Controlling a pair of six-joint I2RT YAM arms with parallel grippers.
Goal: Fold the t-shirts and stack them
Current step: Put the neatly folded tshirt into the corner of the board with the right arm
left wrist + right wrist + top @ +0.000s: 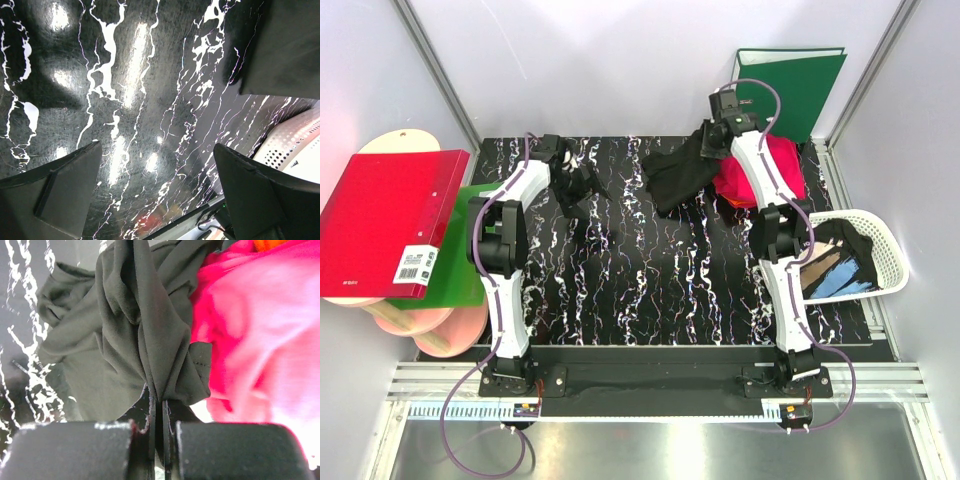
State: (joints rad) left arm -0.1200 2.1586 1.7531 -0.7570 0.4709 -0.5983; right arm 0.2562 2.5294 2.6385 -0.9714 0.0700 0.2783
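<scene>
From above, the black counter with white marble veins carries a crumpled black cloth t-shirt at its far middle. It touches a bunched crimson-pink cloth t-shirt at the far right. The right gripper sits at the far edge of the black cloth t-shirt, and its arm passes over the pink one. The left gripper is over bare counter at the far left, apart from both shirts. A white plastic lattice basket at the right edge holds another black t-shirt with a tan and blue print. A green ring binder stands upright behind the counter. A red ring binder lies off its left edge.

In the left wrist view, the left gripper's dark fingers stand wide apart with nothing between them, only the veined counter below. Black cloth fills the upper right corner.

In the right wrist view, the right gripper's jaws are pressed together on a gathered fold of the black cloth t-shirt, which spreads away from the pinch in pleats. The crimson-pink cloth t-shirt lies against it on the right.
</scene>
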